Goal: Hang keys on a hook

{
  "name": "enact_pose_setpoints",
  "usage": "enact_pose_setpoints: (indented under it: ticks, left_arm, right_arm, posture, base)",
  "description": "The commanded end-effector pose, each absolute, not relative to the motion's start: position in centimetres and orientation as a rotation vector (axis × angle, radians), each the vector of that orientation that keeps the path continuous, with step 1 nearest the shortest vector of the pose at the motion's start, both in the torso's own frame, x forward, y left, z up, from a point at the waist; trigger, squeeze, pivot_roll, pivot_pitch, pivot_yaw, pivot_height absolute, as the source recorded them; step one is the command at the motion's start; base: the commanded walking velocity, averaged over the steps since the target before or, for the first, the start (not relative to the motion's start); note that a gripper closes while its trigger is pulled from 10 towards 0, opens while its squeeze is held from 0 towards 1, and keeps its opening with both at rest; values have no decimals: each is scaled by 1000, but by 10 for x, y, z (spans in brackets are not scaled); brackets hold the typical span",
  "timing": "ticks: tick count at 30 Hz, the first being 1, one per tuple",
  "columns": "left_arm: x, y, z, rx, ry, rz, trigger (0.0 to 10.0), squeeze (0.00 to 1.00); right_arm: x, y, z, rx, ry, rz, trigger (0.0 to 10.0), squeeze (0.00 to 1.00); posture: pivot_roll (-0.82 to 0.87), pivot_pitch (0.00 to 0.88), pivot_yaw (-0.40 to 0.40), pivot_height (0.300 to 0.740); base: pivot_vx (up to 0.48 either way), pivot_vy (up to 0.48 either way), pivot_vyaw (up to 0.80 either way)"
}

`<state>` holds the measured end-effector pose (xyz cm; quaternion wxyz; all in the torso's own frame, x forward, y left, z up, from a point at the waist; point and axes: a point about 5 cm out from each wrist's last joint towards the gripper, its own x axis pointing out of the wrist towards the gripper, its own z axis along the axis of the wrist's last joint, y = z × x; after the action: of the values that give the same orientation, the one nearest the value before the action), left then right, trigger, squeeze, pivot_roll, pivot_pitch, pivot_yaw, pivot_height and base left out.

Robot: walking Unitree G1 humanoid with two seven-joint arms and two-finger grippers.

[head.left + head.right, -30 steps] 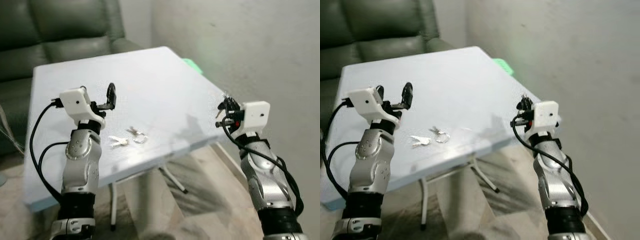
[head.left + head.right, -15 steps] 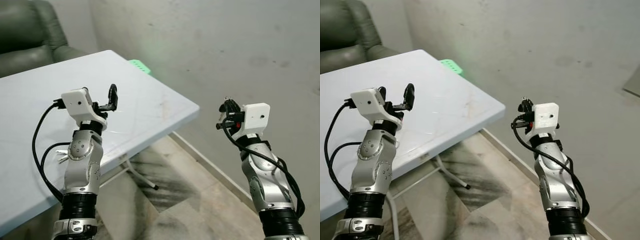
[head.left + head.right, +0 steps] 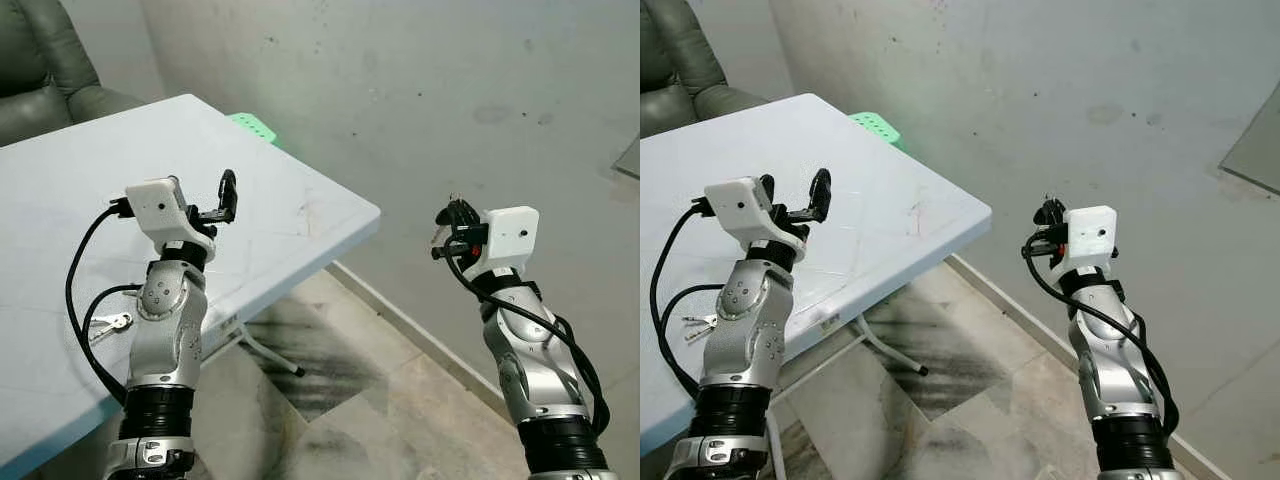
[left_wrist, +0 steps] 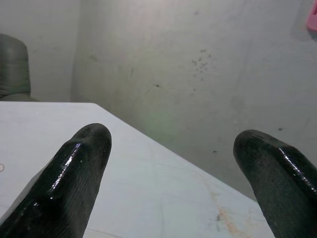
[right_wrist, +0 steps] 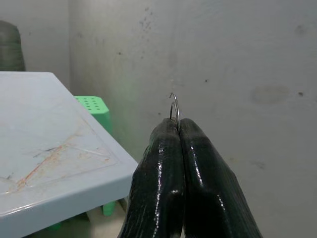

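Note:
My right gripper [image 3: 455, 210] is raised off the table's right corner, facing the grey wall, and is shut on a thin metal key ring [image 5: 174, 106] whose loop pokes out above the fingertips [image 5: 168, 134]. A silvery key [image 3: 437, 228] hangs beside the fingers. My left gripper [image 3: 207, 195] is held up over the white table [image 3: 300, 200], open with nothing between its fingers [image 4: 84, 148]. A second bunch of keys [image 3: 105, 322] lies on the table by my left arm.
A green plastic stool [image 3: 255, 128] stands behind the table against the wall. A dark green sofa [image 3: 40, 70] is at the far left. Tiled floor [image 3: 380, 400] lies between table and wall. A pink object [image 4: 313, 20] is on the wall.
The camera has swung to the right: table, sofa and the keys on the table slid leftward and more wall came into view. Both arms keep the same pose.

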<state>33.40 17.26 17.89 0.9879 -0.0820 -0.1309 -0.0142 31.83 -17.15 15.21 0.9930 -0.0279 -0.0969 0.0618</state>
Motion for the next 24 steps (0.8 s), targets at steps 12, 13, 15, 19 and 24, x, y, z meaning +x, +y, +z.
enact_pose_setpoints:
  ticks: [12,13,15,19,24]
  left_arm:
    - [333,172,178,-113,-244,-26,10000,0]
    - [333,172,178,-112,-244,-25,10000,0]
    - [333,173,177,-118,-239,-15,10000,0]
    - [333,172,176,-116,-233,-18,10000,0]
    - [333,173,175,-134,-231,-18,10000,0]
  right_arm:
    - [319,-172,159,-56,-212,126,10000,0]
    - [319,-172,159,-56,-212,126,10000,0]
    - [319,-172,159,-57,-211,127,10000,0]
    - [319,-172,159,-58,-209,126,10000,0]
    - [319,-173,159,-59,-208,126,10000,0]
  posture:
    - [-23,0,-40,740]
    - [-24,0,-41,740]
    - [-23,0,-42,740]
    - [-23,0,-43,740]
    - [-23,0,-44,740]
  base:
    - [0,-181,-742]
    - [0,-480,-738]
    - [0,-240,-738]
    - [0,0,-738]
    - [0,0,-736]
